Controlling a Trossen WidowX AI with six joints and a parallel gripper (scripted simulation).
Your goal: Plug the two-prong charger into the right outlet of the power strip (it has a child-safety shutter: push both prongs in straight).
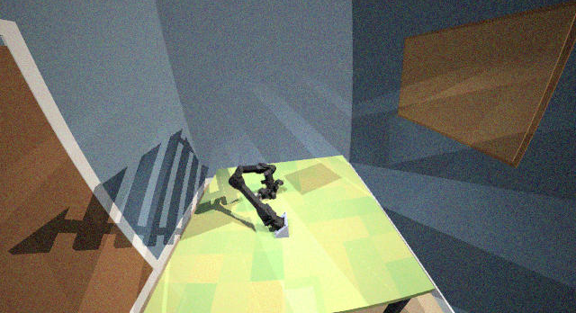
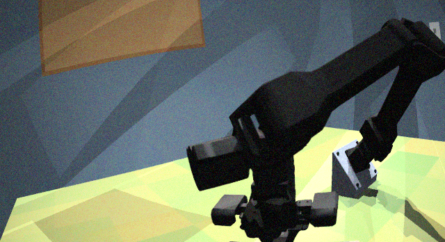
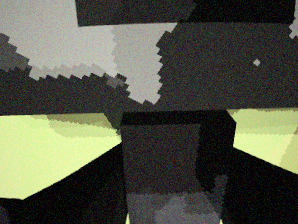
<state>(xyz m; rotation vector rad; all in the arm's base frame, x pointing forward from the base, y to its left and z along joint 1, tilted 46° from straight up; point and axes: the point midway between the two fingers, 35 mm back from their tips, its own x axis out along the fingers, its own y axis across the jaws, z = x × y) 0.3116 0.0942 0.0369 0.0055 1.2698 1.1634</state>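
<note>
My gripper [image 1: 270, 195] [image 3: 168, 149] is shut on the charger. The charger [image 3: 162, 160] is a dark block between the two black fingers in the wrist view, its front edge turned to the power strip. The power strip [image 3: 220, 65] shows as a broad grey surface, partly in shadow, across the top of the wrist view. The charger's front edge meets the strip's lower edge there, and no prongs show between them. Whether the prongs are inside an outlet, and which one, I cannot tell. In the exterior view the arm hides the charger but not the strip.
The arm's black base stands on the patterned green-yellow table [image 1: 315, 259] [image 2: 156, 186]. A brown panel [image 1: 477, 79] [image 2: 122, 30] hangs on the wall. Hard shadows cross the table and walls.
</note>
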